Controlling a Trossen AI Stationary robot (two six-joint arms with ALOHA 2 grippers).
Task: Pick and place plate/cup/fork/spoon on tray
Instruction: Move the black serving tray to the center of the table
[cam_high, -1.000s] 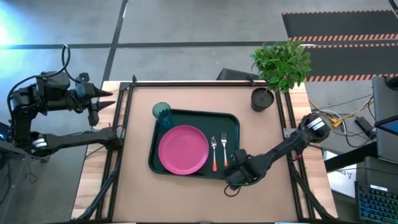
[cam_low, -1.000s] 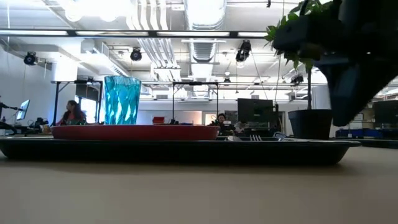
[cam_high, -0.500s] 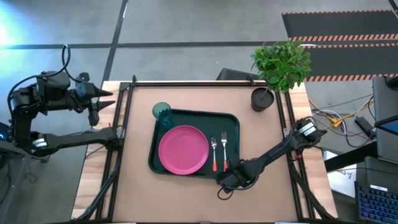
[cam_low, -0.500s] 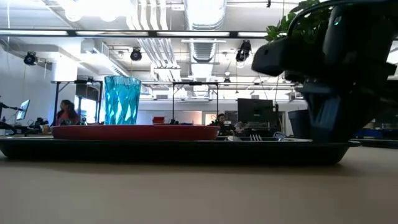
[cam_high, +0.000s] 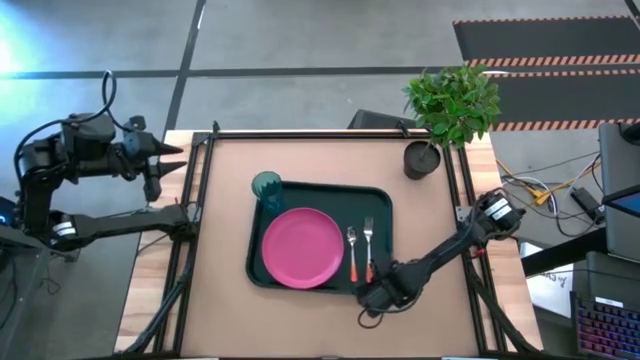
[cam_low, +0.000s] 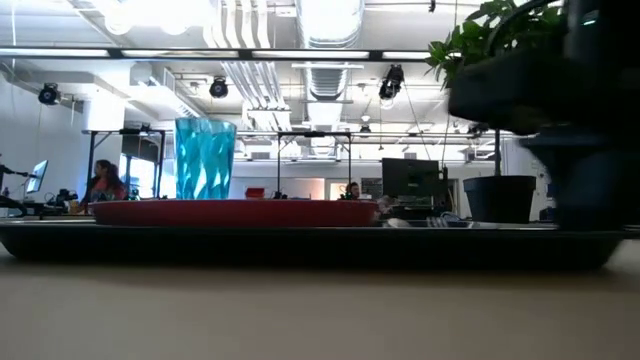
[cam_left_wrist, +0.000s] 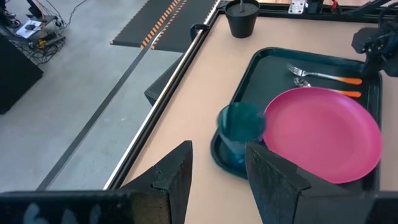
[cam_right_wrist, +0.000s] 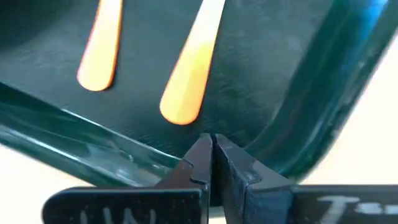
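The right jaws (cam_high: 372, 297) sit low at the tray's (cam_high: 320, 283) lower right corner in the high view, pressed together with their tips against the tray's rim; the right wrist view shows the two dark fingers (cam_right_wrist: 200, 163) touching each other right at the rim (cam_right_wrist: 74, 134), with the two orange handles lying just beyond inside the tray. In the high view the fork (cam_high: 367, 245) lies nearest these jaws, the spoon (cam_high: 352, 252) just left of it, both lengthwise along the tray's right side. The pink plate (cam_high: 302, 247) fills the tray's middle. The teal cup (cam_high: 266, 190) stands at the tray's upper left corner. A potted plant (cam_high: 447, 112) stands on the desk (cam_high: 220, 230) at upper right. The left jaws (cam_high: 160, 168) hang spread apart off the desk's left edge, well away from the tray.
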